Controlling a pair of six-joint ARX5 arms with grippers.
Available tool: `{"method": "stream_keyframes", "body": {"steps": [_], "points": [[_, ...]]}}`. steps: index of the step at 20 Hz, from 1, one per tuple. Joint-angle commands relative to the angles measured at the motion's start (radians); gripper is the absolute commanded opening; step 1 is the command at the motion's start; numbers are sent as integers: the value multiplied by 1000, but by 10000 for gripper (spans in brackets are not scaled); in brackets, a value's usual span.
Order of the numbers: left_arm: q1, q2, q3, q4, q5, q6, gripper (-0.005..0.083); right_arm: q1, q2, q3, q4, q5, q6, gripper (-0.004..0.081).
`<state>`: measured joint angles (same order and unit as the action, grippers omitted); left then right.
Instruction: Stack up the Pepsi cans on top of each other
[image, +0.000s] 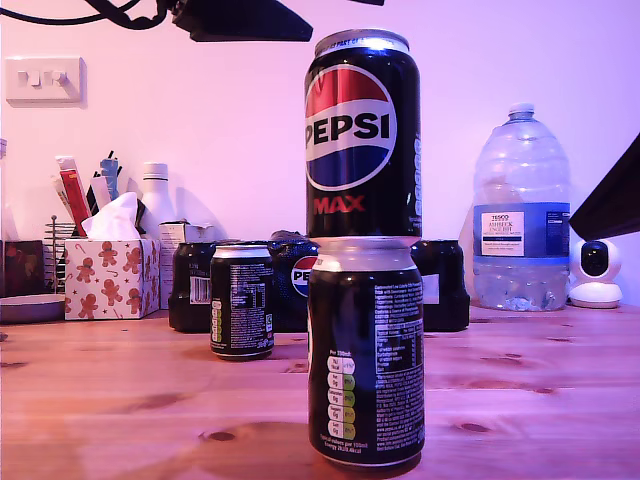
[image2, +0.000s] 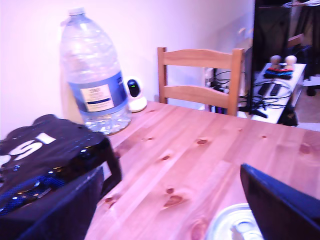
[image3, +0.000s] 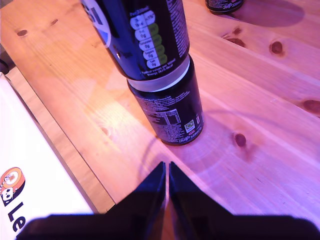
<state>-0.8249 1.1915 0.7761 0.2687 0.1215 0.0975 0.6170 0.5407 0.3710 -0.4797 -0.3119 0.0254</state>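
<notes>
Two small black Pepsi Max cans are standing stacked near the front of the wooden desk (image: 120, 400) in the exterior view: the lower black can (image: 365, 352) is showing its white nutrition text, and the upper black can (image: 362, 135) is sitting upright on its silver rim with the red-white-blue globe logo facing the camera. A third small black can (image: 241, 300) is standing alone on the desk at about ten o'clock from the stack, well apart from it. Behind it a wide black shrink-wrapped multipack (image: 195, 285) is resting against the wall side, with a big clear water bottle (image: 520, 215) at about two o'clock from the stack and a small white camera (image: 596, 272) just beside the bottle. A gingerbread-patterned tissue box (image: 112, 275) is sitting toward the exterior view's left.

My first gripper (image2: 172, 207) is hovering with its dark fingers (image2: 280, 200) spread wide apart and holding nothing; a silver can top (image2: 235, 225) is showing just below them, and a wooden chair (image2: 200, 80) is standing beyond the desk.

My second gripper (image3: 166, 187) is hanging above the desk with its fingers pressed together and empty, pointing toward the stacked cans, which are near but not touching it.
</notes>
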Motion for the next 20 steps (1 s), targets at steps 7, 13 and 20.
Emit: {"method": "stream_keyframes", "body": {"steps": [7,13,20], "points": [[117,-14,-2,-19,-11,7,793,6,4,-9,10,-3,0,-13],[185,-14,-7,-104,-6,8,792,6,4,-9,10,-3,0,-13],[221,-14,-171,114,3,-24,792,6,4,-9,10,-3,0,-13]]}}
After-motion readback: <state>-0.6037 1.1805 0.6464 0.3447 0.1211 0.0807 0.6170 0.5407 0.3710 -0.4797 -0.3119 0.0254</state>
